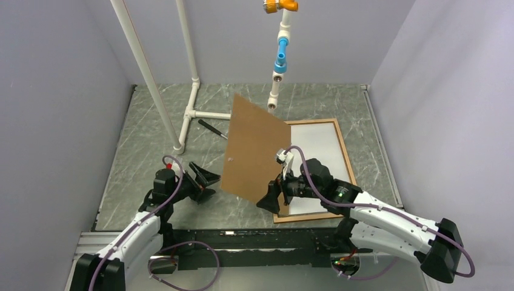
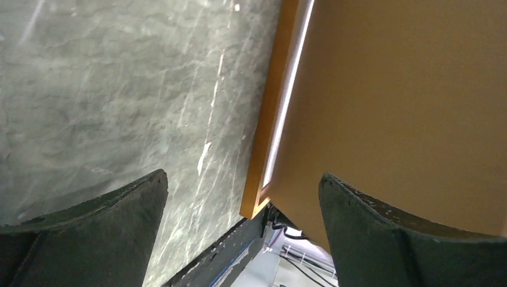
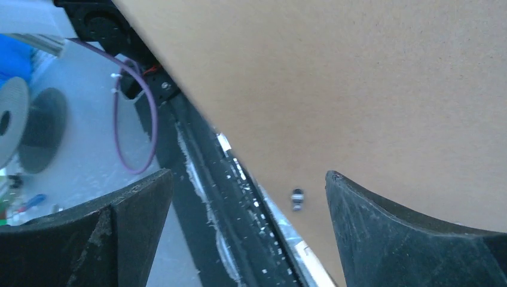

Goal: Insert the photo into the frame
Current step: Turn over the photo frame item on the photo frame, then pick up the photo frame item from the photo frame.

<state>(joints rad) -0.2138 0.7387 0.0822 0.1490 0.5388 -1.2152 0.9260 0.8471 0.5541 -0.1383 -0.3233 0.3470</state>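
Right gripper (image 3: 248, 175): jaws dark and matte, spread wide, one at each lower corner, nothing pinched between them.

Brown board (image 3: 359, 89) fills the upper right, face plain. Its edge runs diagonally from top left down to bottom centre. The right-hand jaw overlaps the board in view; contact cannot be told.

Small dark fitting (image 3: 297, 199) on the board, close to that edge.

Past the edge: black rail (image 3: 203, 179), scuffed white along its length. Purple cable (image 3: 116, 128) loops over a pale grey surface (image 3: 78, 155). Grey disc (image 3: 9, 119) at far left, blurred.
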